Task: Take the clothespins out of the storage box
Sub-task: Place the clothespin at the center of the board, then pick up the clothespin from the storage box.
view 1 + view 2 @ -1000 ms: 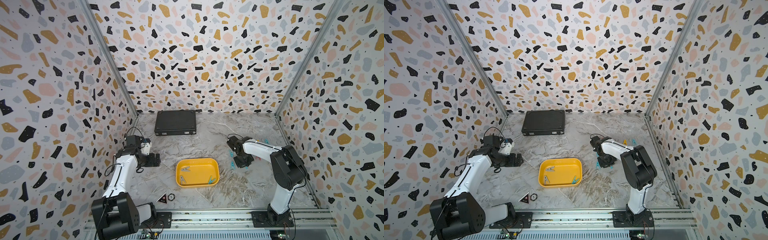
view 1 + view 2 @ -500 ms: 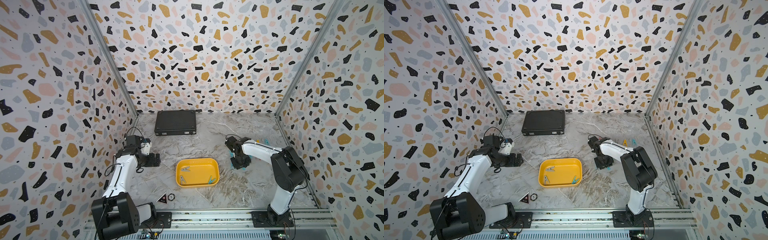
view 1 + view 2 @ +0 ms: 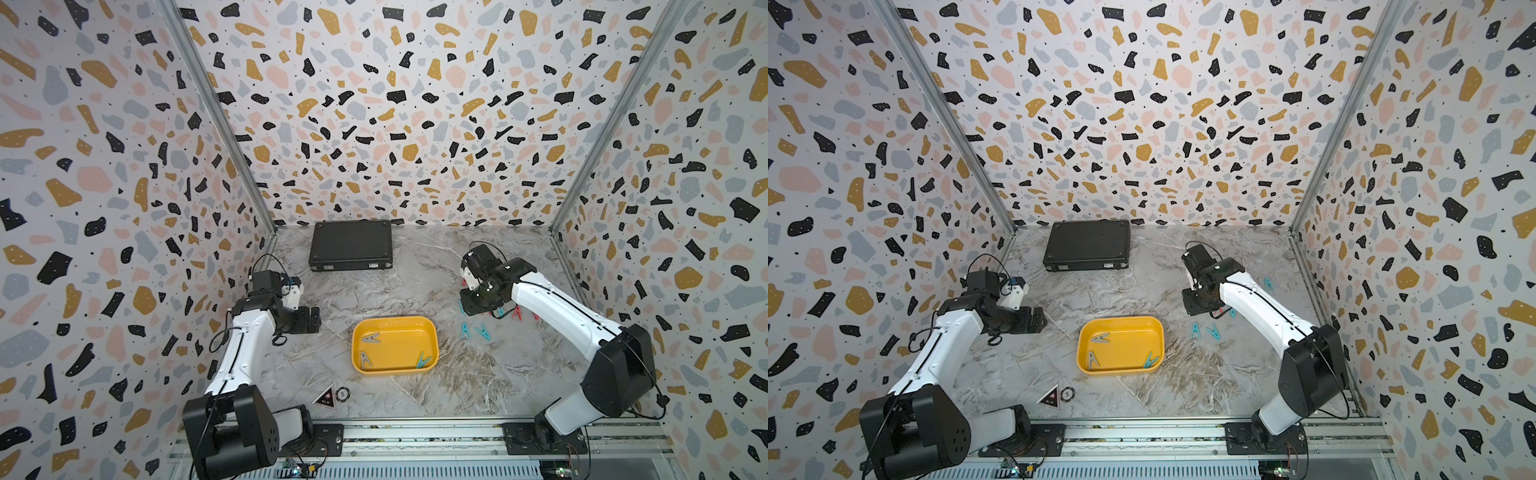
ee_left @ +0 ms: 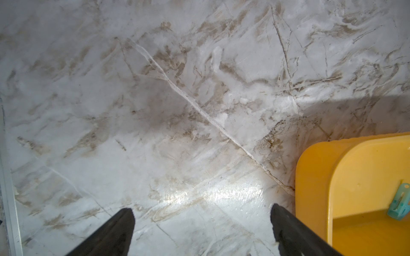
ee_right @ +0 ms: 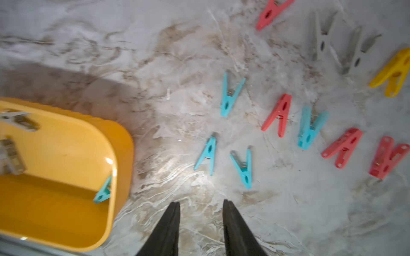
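Note:
The yellow storage box [image 3: 399, 347] [image 3: 1125, 347] sits mid-table and holds two grey clothespins [image 3: 370, 337] and a teal one [image 3: 423, 360]. Several teal, red, grey and yellow clothespins [image 5: 278, 115] lie on the table to the box's right; two teal ones [image 3: 473, 331] are nearest the box. My right gripper [image 3: 471, 305] [image 5: 201, 202] hangs over that group, open, with nothing between its fingers. My left gripper [image 3: 309, 320] [image 4: 201, 208] stands open and empty over bare table left of the box [image 4: 355, 168].
A black flat case [image 3: 351, 245] lies at the back of the table. A triangular sticker [image 3: 325, 397] and a round token [image 3: 342, 392] lie near the front edge. Patterned walls close in the left, back and right sides.
My right gripper's jaws have parted and it has lifted back a little from the teal clothespins on the table. The left arm has not moved.

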Tool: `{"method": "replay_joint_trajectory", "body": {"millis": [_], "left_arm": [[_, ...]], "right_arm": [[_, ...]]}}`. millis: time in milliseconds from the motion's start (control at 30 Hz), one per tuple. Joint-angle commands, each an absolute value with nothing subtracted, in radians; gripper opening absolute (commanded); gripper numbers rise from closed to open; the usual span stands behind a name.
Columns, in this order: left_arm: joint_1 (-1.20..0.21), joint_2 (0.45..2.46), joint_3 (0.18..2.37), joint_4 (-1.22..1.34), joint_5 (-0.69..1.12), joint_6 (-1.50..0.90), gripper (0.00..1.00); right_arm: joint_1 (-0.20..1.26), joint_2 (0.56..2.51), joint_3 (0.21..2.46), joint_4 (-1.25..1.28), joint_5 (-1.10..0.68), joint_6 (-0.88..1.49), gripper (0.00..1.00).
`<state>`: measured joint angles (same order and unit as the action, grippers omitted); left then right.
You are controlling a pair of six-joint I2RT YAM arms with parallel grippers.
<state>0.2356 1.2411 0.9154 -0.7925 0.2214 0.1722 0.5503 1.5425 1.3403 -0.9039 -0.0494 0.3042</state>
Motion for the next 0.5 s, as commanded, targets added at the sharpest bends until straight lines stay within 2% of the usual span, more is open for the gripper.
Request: {"method": "replay_joint_trajectory", "body": {"millis": [0,233,467], "left_arm": [[0.242,1.227,0.933,-0.790,0.216,0.174,1.00],[0.242,1.229,0.932,-0.782,0.196,0.169,1.00],[0.242,1.230,0.934,-0.782,0.178,0.163,1.00]], "right_arm": [[0.565,1.502,1.365,-0.871,-0.229,0.254,0.38],[0.713,1.501,1.397,-0.815,-0.335,0.163,0.39],[0.883,1.629,1.463,-0.806,-0.342,0.072,0.41]]}}
